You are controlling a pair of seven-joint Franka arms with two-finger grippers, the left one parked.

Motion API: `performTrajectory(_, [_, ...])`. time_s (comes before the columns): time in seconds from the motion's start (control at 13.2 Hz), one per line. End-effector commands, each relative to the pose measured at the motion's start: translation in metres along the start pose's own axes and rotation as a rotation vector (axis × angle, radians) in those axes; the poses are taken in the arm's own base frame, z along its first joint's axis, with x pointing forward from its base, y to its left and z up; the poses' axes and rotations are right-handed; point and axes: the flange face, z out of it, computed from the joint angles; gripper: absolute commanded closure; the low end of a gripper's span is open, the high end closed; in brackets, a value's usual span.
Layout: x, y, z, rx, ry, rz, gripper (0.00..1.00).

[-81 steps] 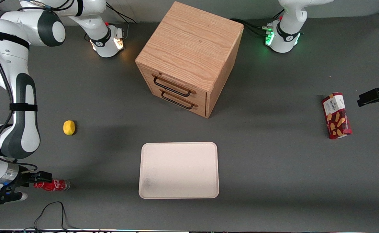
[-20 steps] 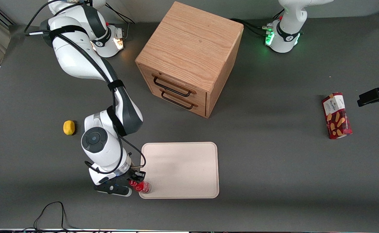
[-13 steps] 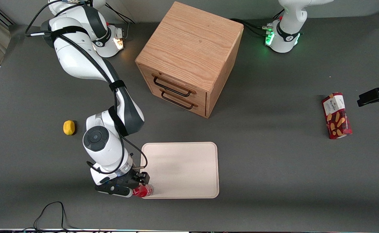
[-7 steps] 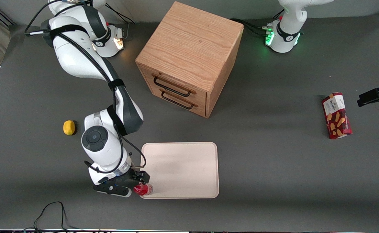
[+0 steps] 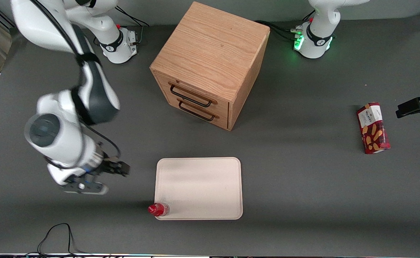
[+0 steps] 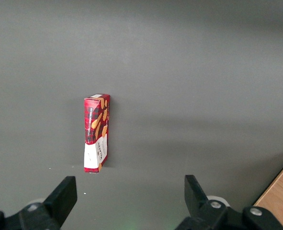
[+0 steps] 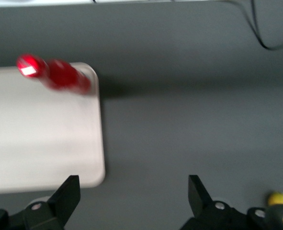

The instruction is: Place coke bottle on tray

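The coke bottle (image 5: 158,209), red with a red cap, stands upright on the corner of the tray (image 5: 199,186) that is nearest the front camera, at the working arm's end. The right wrist view shows the same bottle (image 7: 55,74) at the rim of the pale tray (image 7: 40,139). My right gripper (image 5: 121,168) hangs above the bare table beside the tray, farther from the front camera than the bottle and well apart from it. The gripper (image 7: 134,196) is open, with only grey table between its fingers.
A wooden cabinet with two drawers (image 5: 210,64) stands farther from the front camera than the tray. A red biscuit box (image 5: 373,128) (image 6: 97,132) lies toward the parked arm's end. A yellow lemon (image 7: 281,200) lies near the gripper. A black cable (image 5: 57,233) loops by the table's front edge.
The gripper has let go of the bottle, opened, risen and drawn away from the tray toward the working arm's end. The bottle stays standing on the tray's corner.
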Motion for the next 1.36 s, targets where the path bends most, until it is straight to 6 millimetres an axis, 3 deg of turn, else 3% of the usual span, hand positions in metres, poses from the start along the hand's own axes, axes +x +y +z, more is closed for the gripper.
performTrajectory(0.0, [-0.068, 0.064, -0.035, 0.029, -0.069, -0.013, 0.00])
performTrajectory(0.15, [-0.083, 0.092, -0.061, 0.021, -0.118, 0.019, 0.00])
performTrajectory(0.53, [-0.098, 0.132, -0.108, 0.028, -0.176, 0.000, 0.00])
performTrajectory(0.68, [-0.092, 0.126, -0.119, 0.030, -0.180, -0.008, 0.00])
performTrajectory(1.29, [-0.087, 0.124, -0.129, 0.048, -0.157, -0.010, 0.00])
